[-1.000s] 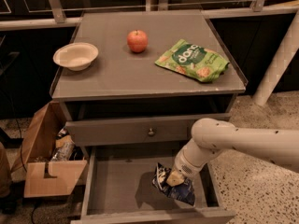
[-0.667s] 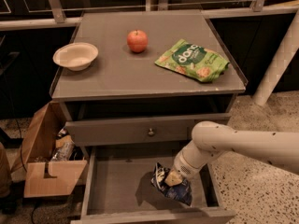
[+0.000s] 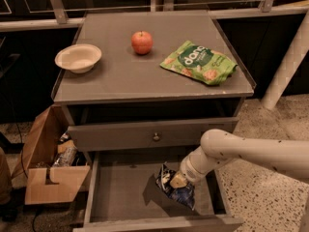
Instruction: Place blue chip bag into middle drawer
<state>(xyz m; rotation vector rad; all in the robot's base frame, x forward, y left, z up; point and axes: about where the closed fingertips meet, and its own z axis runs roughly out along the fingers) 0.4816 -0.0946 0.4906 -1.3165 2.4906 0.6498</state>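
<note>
The blue chip bag [image 3: 175, 190] is a crinkly dark navy bag, inside the open middle drawer [image 3: 120, 190] at its right half, resting on or just above the grey floor. My gripper [image 3: 176, 180] comes in from the right on a white arm and sits right on the bag's top end. The bag stands tilted under it and casts a shadow to its left. The drawer is pulled out below the closed drawer front with a round knob [image 3: 156, 137].
On the cabinet top stand a white bowl [image 3: 78, 57], a red apple [image 3: 142, 42] and a green "dang" snack bag [image 3: 199, 62]. An open cardboard box [image 3: 48, 166] with clutter sits on the floor left of the cabinet. A white post [image 3: 287, 62] stands at right.
The gripper with the bag has shifted slightly left and down inside the drawer. Nothing else has moved.
</note>
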